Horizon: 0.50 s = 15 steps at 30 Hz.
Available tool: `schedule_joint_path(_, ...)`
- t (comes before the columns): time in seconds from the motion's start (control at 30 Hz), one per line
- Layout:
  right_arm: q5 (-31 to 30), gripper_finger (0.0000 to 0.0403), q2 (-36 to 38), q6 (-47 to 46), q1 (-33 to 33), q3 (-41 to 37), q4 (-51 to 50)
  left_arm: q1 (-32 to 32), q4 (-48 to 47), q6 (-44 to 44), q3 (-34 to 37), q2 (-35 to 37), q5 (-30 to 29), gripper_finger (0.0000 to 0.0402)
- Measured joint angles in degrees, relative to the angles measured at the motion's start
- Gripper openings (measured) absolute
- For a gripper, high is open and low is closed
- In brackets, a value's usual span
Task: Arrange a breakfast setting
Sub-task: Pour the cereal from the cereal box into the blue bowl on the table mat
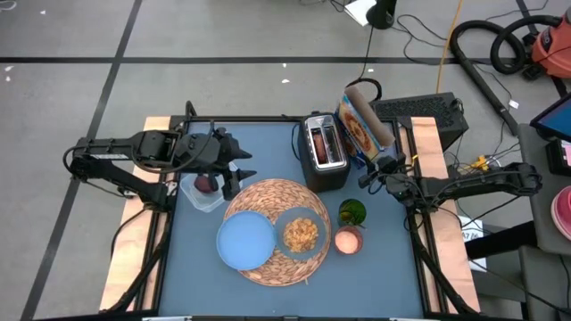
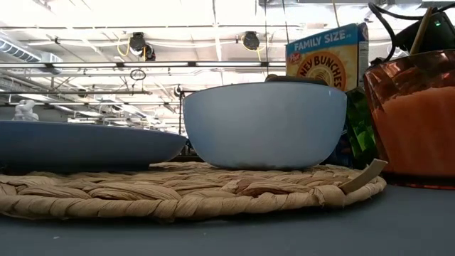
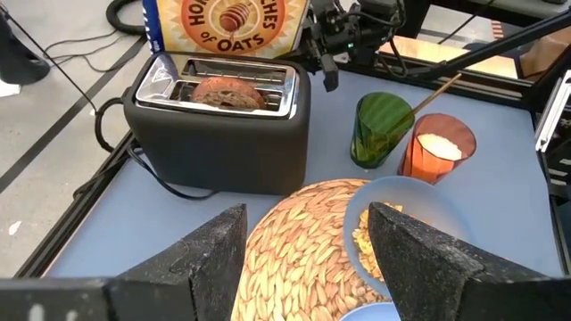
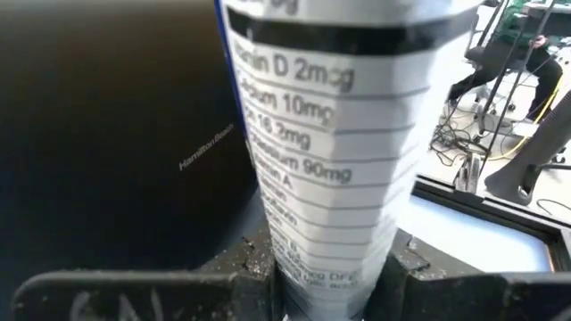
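A round woven straw mat lies mid-table. On it rest a light-blue plate and a bowl of tan cereal. An orange-pink cup stands to the mat's right. A brown bagel sits in the toaster's slot. Small dark-red fruit lies in a clear tub. My left gripper hovers open and empty over the mat's far-left edge. My right gripper is shut on the cereal box, right of the toaster. My right gripper pinches the cereal box between its two fingers, one on each broad face, with the narrow printed side panel facing the wrist. The fingers come level from the table's right side, low on the box. I cannot tell whether the box's bottom is on the table.
The black-and-silver toaster stands at the far middle, close beside the cereal box. A green glass stands just beyond the cup. The clear tub sits left of the mat, under my left arm. Bare blue table shows along the near edge.
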<state>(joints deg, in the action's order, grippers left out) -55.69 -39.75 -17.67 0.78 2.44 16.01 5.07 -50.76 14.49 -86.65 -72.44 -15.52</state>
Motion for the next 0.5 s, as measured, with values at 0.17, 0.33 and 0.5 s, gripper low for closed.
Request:
schedule_joint_path(0.17, 0.3, 0.0091, 0.0, 0.3, 0.0, -0.1, 0.4, 0.0, 0.0, 0.0, 0.0, 0.0, 0.0, 0.0239)
schedule_joint_path(0.33, 0.4, 0.0091, 0.0, -1.0, 0.0, -0.2, 0.4, 0.0, 0.0, -0.1, 0.0, 0.0, 0.0, 0.0239)
schedule_joint_path(0.5, 0.5, 0.0092, 0.0, -1.0, 0.0, -0.2, 0.5, 0.0, 0.0, -0.2, 0.0, 0.0, 0.0, 0.0239)
